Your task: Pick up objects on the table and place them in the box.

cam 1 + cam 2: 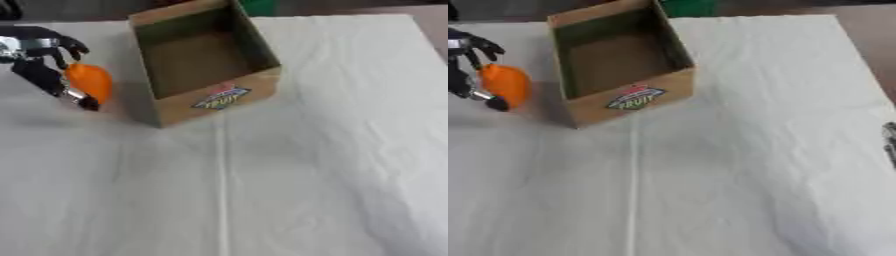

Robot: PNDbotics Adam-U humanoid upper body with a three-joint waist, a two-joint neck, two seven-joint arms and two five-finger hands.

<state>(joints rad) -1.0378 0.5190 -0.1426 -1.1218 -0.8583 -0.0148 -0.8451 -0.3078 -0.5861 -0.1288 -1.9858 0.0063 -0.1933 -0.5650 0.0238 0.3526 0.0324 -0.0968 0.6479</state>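
**Orange object at the open left hand, box just to its right**

Left hand (48, 65) at the far left of the surface (289, 175), fingers open around an orange object (89, 81), rounded and somewhat egg-shaped. Resting on the white cloth, judging by the shadow beneath, though hard to say with certainty. Long axis of the orange object roughly upright, tilted a little, with dark fingers along its left side and a fingertip under its lower end.

Cardboard box (210, 102) open at the top, standing askew on the surface, a fruit label on its near wall. Interior apparently empty, brown floor showing. Near-left corner of the box just beside the orange object, not touching it.

The relation that counts: box opening lying to the right of the hand and slightly farther away, its left wall between object and interior. Likely need: grasp, lift above that wall's rim, carry rightward over the opening, then release. Left hand plainly the nearer one.

Right hand (891, 142) barely showing at the right edge of the right eye view, well apart from the box; whether open or closed, impossible to tell.

No other loose objects visible on the cloth.
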